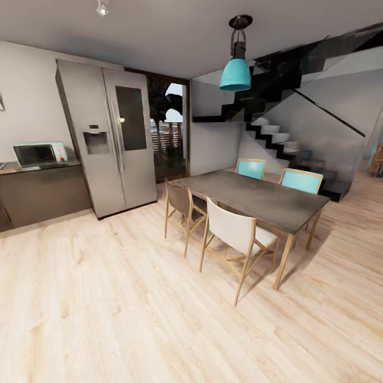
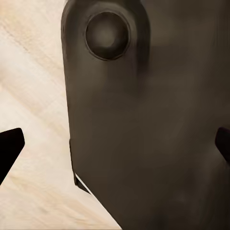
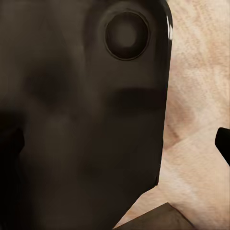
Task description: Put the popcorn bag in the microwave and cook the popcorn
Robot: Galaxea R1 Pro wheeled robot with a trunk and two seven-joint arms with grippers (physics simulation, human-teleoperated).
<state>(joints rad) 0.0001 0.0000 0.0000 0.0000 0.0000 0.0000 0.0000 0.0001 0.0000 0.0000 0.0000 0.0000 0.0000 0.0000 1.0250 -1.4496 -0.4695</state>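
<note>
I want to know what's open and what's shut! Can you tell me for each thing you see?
microwave: door shut, sitting on the countertop.
fridge: both doors shut.
lamp: hanging, looks unlit.
chairs: upright, pushed up to the table.
left gripper: fingers wide apart, nothing held.
right gripper: fingers wide apart, nothing held.

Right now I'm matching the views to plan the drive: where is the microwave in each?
Head view: microwave far left, on the countertop.
Left wrist view: robot's dark body over pale wood floor.
Right wrist view: likewise.
Shared landmark: pale wood floor.
</note>
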